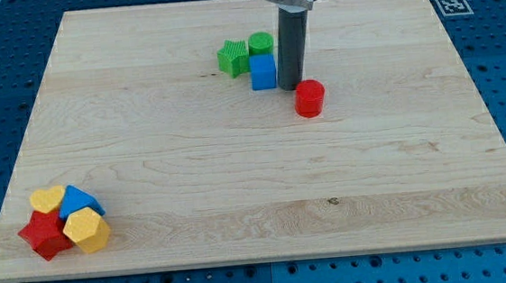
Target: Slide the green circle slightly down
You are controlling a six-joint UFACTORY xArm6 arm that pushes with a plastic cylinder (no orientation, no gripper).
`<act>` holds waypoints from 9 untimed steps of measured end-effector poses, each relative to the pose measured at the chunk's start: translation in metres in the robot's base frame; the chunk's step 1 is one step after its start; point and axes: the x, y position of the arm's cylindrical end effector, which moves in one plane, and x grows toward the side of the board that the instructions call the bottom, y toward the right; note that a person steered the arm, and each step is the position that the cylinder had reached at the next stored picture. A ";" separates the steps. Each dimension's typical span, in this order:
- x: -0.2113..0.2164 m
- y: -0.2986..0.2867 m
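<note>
Dark rod: my tip (288,87) is down on the pale wooden board (239,188), with no claw on it to open, close or grip, just a straight rod.
Blue cube (263,71): sits right against the rod's left side in the view, touching or very nearly so.
Red cylinder (309,98): just to the lower right of my tip, very close, contact can't be judged.
Green circle (261,44): there it is, a small green cylinder directly above the blue cube, up and to the left of my tip, the cube between them.
Green star-shaped block (234,57): tucked beside the green circle on the view's left.
Far corner, bottom left: a tight cluster well apart from my tip, yellow heart (48,199), blue block (79,201), red star-like block (44,236), yellow hexagon-like block (86,230).
</note>
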 end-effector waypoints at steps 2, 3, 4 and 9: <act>-0.037 0.043; -0.070 0.017; -0.070 -0.025; -0.090 -0.077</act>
